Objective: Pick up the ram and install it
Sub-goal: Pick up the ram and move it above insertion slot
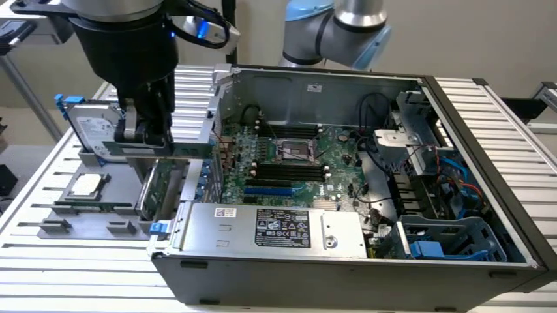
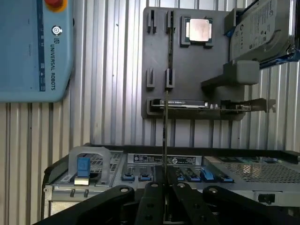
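My gripper (image 1: 143,138) hangs over the grey parts holder (image 1: 52,225), at the exterior view's left of the open computer case (image 1: 348,261). It is shut on the ram (image 1: 187,151), a thin green stick held level just above the taller green expansion card (image 1: 156,189). In the wrist view the ram (image 2: 165,140) shows edge-on as a thin line running out from between my fingers (image 2: 152,199). The motherboard's black memory slots (image 1: 287,171) lie inside the case, to the exterior view's right of the ram.
The holder (image 2: 187,70) also carries a silver hard drive (image 1: 91,127) with blue rails and a processor chip (image 1: 87,186). A power supply (image 1: 278,228) fills the case's front. A second arm (image 1: 348,29) stands behind the case. A blue teach pendant (image 2: 33,47) lies on the slatted table.
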`<state>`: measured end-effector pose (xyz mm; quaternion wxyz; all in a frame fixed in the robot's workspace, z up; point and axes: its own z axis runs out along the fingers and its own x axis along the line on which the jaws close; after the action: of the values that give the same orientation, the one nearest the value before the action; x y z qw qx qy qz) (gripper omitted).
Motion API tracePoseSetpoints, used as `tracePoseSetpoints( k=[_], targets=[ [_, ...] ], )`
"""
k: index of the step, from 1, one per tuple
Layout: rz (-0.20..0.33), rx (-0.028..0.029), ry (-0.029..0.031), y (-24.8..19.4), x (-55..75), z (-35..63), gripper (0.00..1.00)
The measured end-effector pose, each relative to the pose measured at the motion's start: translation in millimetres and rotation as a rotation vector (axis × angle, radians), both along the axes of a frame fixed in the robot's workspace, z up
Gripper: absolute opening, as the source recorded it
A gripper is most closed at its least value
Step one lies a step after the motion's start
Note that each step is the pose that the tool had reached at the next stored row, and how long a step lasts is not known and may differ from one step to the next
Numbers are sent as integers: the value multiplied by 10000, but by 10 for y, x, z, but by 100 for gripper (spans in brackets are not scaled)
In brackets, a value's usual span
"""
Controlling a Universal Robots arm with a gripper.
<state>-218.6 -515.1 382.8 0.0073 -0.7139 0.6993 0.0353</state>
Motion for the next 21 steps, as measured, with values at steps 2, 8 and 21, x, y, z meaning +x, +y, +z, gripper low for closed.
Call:
tracePoseSetpoints(
  k=[2, 8, 21],
  targets=[
    [1, 2, 0, 0, 91, 3, 0],
    [0, 29, 0, 0, 365, 5, 0],
    [0, 97, 0, 23, 955, -6, 0]
  ],
)
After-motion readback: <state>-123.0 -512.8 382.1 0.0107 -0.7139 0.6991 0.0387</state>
